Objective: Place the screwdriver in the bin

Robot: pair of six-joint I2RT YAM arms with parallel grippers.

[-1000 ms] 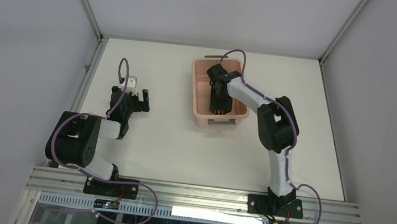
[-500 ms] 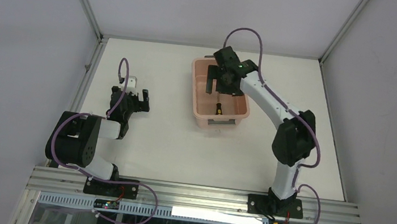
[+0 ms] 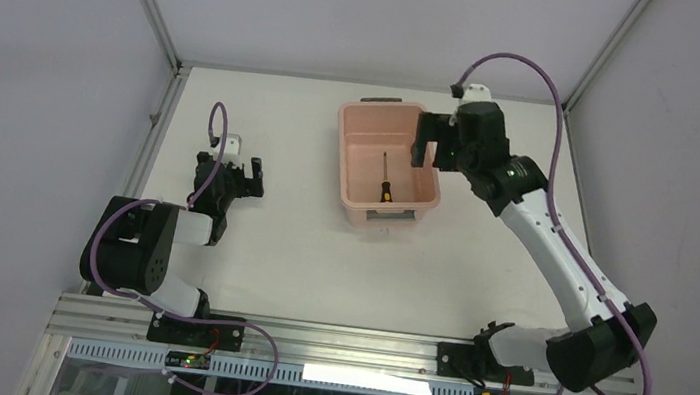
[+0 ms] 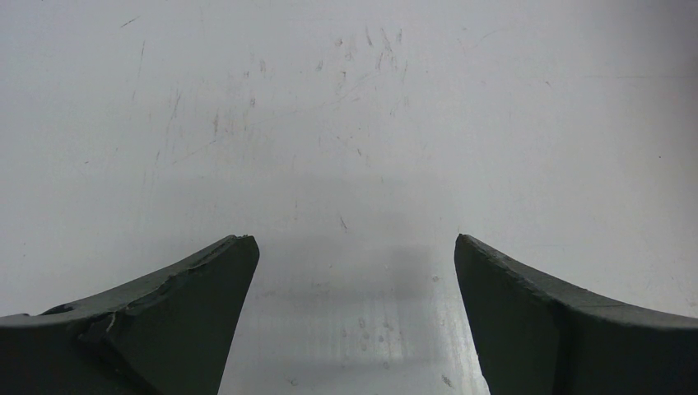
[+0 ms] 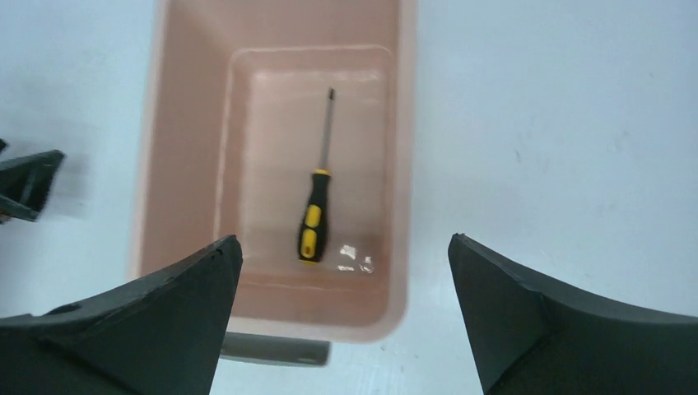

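Observation:
The screwdriver [image 3: 385, 180], with a black-and-yellow handle and thin dark shaft, lies flat on the floor of the salmon-pink bin [image 3: 342, 156], handle toward the near end. In the right wrist view the screwdriver [image 5: 316, 211] sits lengthwise inside the bin [image 5: 402, 173], well below my fingers. My right gripper [image 3: 428, 147] hangs open above the bin's right rim, touching nothing; its jaws [image 5: 343, 239] stand wide. My left gripper [image 3: 241, 170] rests open over bare table at the left, with only tabletop between its fingers [image 4: 354, 240].
A grey handle plate [image 3: 389, 215] sticks out at the bin's near end. White enclosure walls with metal posts [image 3: 164, 104] border the table on three sides. An aluminium rail [image 3: 338, 342] runs along the near edge, carrying both arm bases.
My right gripper has opened and let go of the screwdriver, which now lies in the bin. It then rose out of the bin and swung right. The left arm has not moved.

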